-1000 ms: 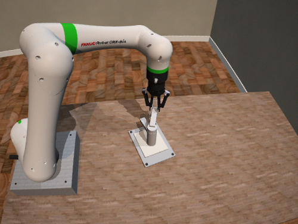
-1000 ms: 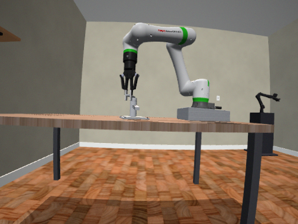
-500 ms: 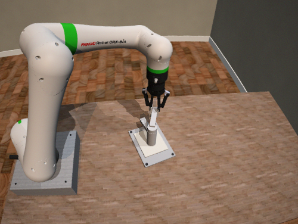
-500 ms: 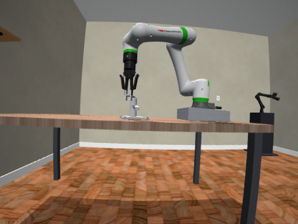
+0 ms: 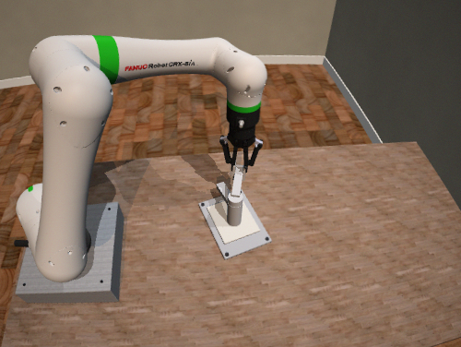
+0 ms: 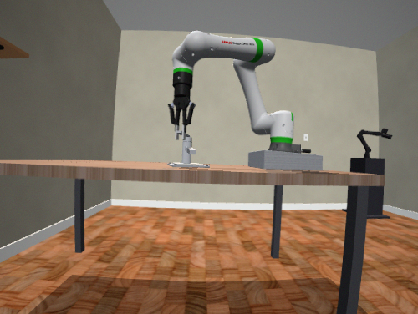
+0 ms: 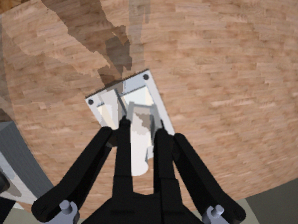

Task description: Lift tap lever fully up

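The tap (image 5: 234, 209) is a grey cylinder on a grey base plate (image 5: 235, 222) in the middle of the wooden table. Its white lever (image 5: 237, 181) is still low, reaching out sideways from the top of the tap body. My gripper (image 5: 239, 167) comes down from above and is shut on the lever's outer end. In the exterior view the gripper (image 6: 180, 125) holds the lever (image 6: 180, 134) above the tap (image 6: 186, 154). In the wrist view the black fingers clasp the white lever (image 7: 139, 143) over the base plate (image 7: 127, 100).
The arm's grey pedestal (image 5: 69, 258) stands at the table's left side. A black stand with a small arm (image 6: 368, 167) is beyond the table's right end in the exterior view. The table's edges are far from the tap.
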Action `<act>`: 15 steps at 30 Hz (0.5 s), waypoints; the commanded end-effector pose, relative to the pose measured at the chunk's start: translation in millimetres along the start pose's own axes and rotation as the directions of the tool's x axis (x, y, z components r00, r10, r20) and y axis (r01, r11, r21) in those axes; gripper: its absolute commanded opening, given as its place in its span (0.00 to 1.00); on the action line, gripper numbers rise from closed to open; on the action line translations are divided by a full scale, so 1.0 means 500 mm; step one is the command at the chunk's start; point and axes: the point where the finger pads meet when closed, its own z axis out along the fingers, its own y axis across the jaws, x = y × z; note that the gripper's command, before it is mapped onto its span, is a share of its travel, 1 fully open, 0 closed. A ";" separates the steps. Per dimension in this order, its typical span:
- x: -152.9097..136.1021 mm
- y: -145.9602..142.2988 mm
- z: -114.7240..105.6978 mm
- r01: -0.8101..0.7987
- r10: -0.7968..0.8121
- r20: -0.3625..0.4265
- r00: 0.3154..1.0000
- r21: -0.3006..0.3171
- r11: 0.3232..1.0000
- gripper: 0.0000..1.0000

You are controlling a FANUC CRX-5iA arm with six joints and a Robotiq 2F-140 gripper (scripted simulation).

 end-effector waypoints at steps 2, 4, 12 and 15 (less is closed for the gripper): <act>-0.002 0.000 -0.009 0.000 0.000 0.000 1.000 0.000 1.000 0.00; -0.004 0.000 -0.017 0.000 0.000 0.000 1.000 0.000 1.000 0.00; -0.017 0.000 -0.051 0.000 0.000 0.000 1.000 0.000 1.000 0.00; -0.022 0.000 -0.060 0.000 0.000 0.000 1.000 0.000 1.000 0.00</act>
